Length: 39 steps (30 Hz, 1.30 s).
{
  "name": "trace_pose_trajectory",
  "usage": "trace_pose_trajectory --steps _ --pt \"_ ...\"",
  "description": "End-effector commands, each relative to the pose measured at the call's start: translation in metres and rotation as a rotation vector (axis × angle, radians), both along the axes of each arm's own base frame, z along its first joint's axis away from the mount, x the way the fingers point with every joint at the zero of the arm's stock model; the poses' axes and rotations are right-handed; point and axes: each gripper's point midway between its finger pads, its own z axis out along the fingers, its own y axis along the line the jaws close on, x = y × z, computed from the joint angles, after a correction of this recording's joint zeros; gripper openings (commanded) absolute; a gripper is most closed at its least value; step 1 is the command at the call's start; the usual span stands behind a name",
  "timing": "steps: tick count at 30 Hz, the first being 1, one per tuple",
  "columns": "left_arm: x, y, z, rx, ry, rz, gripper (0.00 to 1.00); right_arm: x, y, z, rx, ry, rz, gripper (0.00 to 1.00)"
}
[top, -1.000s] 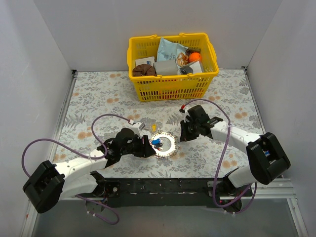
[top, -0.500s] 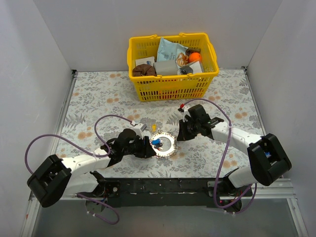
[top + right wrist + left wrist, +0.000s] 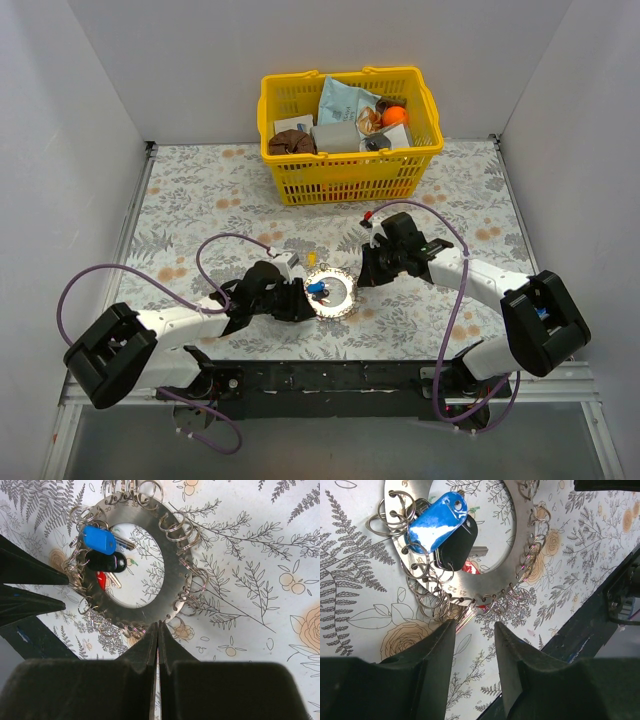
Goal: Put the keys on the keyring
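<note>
Both sides matter: pin the keyring [image 3: 331, 291], flat on the surface [image 3: 200, 200], by its right rim with your closed right gripper [image 3: 158, 630], and shut the open left gripper [image 3: 474, 630] squarely on its left edge.

Your left arm [image 3: 180, 322] has swung its elbow in toward the bases. The left gripper [image 3: 303, 300] has narrowed a little beside the keyring [image 3: 331, 291]. Your right gripper [image 3: 365, 270] has edged closer to it.

The keyring [image 3: 175, 567] — a flat silver band edged with small wire loops — is lying flat on the floral surface [image 3: 250, 580], blue-, black- and red-headed keys [image 3: 98, 540] clustering across its inner edge.
</note>
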Motion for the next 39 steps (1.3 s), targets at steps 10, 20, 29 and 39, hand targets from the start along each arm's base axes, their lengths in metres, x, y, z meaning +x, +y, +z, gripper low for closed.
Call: trace_pose_trajectory --steps 10,20,29,39 --pt "0.003 -0.003 -0.002 -0.004 -0.024 -0.01 0.35 0.002 0.009 0.013 0.062 -0.037 0.025 0.05" --pt "0.004 -0.003 -0.007 0.005 -0.018 -0.01 0.33 0.002 0.01 0.02 0.08 -0.053 0.029 0.05" --pt "0.005 -0.004 -0.01 0.008 -0.016 -0.009 0.28 0.002 0.012 0.022 0.091 -0.059 0.034 0.05" --pt "0.008 -0.006 -0.011 0.015 -0.022 -0.009 0.17 0.002 0.013 0.021 0.094 -0.05 0.042 0.05"
